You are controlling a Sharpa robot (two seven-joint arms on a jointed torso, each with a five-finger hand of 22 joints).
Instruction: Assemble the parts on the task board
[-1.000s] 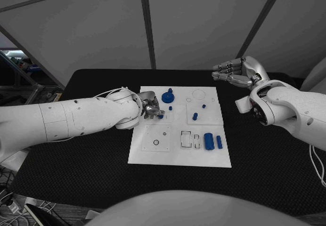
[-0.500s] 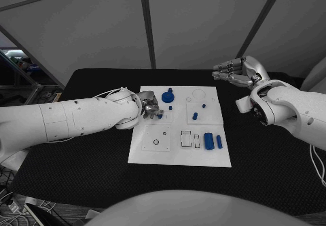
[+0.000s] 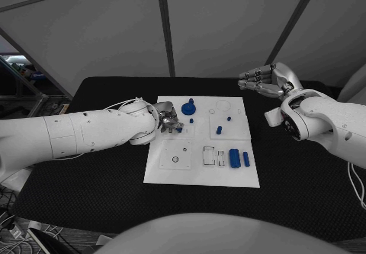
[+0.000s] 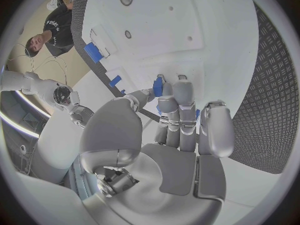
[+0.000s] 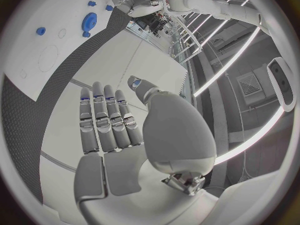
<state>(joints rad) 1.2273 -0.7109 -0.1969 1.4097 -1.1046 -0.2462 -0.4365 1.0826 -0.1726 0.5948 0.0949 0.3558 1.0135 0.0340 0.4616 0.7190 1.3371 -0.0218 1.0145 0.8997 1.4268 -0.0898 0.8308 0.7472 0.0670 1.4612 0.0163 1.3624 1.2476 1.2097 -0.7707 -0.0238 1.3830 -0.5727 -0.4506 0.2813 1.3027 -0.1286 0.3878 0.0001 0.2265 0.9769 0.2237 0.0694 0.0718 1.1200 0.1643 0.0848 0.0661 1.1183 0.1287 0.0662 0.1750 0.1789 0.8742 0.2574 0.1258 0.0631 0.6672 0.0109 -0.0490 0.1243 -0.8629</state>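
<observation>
My left hand (image 3: 169,122) sat at the board's (image 3: 200,177) 10 o'clock corner, fingers pinched on a small blue part (image 4: 157,86). My right hand (image 3: 263,82) hovered off the board at 2 o'clock — fingers apart, holding nothing.

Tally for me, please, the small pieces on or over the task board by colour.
Blue parts lying free on the task board: 7
Blue part held in the left hand: 1
Black rings: 2
Total: 10
</observation>
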